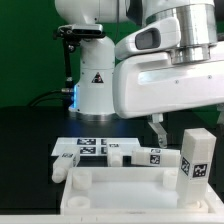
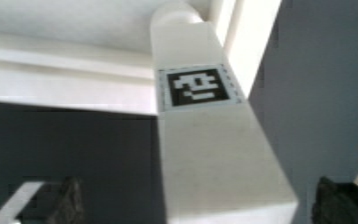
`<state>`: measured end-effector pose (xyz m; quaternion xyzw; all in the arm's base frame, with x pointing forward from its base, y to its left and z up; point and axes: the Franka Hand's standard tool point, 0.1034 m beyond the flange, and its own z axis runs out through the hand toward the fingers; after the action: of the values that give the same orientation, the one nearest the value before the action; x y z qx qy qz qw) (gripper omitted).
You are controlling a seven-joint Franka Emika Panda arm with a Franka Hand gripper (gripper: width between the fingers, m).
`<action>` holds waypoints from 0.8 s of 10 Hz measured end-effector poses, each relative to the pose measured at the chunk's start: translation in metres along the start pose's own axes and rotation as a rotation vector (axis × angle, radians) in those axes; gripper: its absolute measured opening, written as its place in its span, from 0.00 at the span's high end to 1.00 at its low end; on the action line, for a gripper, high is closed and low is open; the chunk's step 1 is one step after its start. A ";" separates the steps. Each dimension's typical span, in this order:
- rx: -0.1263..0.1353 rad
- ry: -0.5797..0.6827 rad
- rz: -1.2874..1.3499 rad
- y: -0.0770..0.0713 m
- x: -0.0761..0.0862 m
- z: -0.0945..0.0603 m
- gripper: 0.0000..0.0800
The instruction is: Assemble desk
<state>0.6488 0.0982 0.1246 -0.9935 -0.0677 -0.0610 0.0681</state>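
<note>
One white square-bar plastic leg [image 1: 195, 158] stands upright at the corner of the white rimmed tabletop panel [image 1: 110, 182] on the exterior view's right, apparently socketed, so the fingers [image 2: 350, 200] stand wide, gripping nothing.

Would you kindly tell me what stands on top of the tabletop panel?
One tagged leg stands upright at its corner on the exterior view's right; the socket beneath it is covered.

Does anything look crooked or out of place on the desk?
Nothing stands out. One desk leg stands upright at the corner of the tabletop panel on the exterior view's right; other legs lie loose beyond it.
</note>
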 end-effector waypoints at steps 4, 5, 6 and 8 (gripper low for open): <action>0.023 -0.110 0.060 -0.010 0.002 0.007 0.19; 0.023 -0.111 0.060 -0.010 0.002 0.008 0.35; 0.022 -0.112 0.139 -0.011 0.002 0.008 0.52; 0.010 -0.113 0.256 -0.007 0.002 0.008 0.63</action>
<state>0.6504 0.1065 0.1181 -0.9955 0.0555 0.0043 0.0765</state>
